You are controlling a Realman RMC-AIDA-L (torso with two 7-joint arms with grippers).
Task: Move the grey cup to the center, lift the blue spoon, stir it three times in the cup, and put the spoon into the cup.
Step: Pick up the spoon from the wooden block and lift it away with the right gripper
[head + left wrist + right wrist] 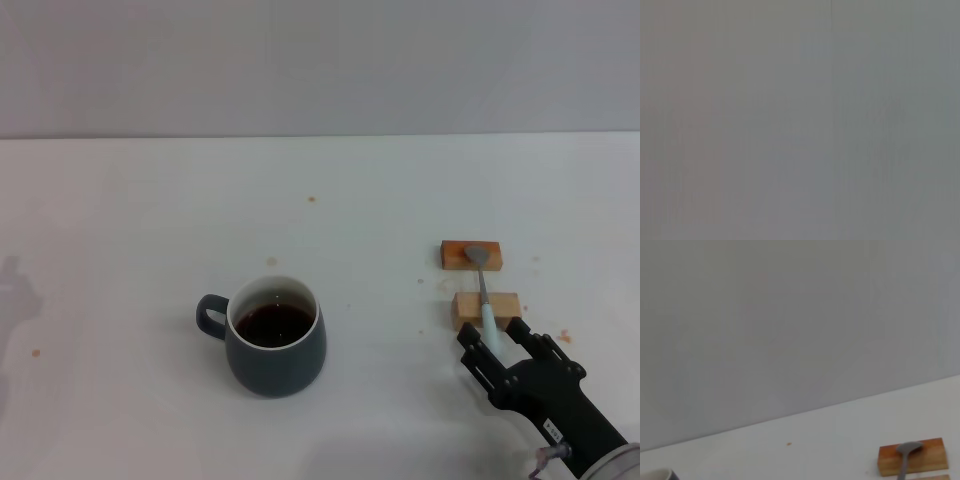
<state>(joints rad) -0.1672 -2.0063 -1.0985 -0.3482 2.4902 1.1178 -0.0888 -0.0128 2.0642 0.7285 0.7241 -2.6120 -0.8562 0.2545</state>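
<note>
My right gripper (497, 345) is low at the near right of the table (120, 220), fingers spread apart, straddling the near end of the blue spoon (484, 295). Not clamped: a gap shows on each side of the handle tip. The spoon lies across two wooden blocks (486, 308), its bowl on the far block (471, 254) and its pale handle over the near one, pointing back at my gripper. The grey cup (272, 335) sits well to the left of the spoon, near the middle of the table, with dark liquid inside and its handle turned left. Right wrist view shows the far block (911, 456) with the spoon bowl (908, 448) on it. My left gripper isn't visible; its wrist view is blank grey
</note>
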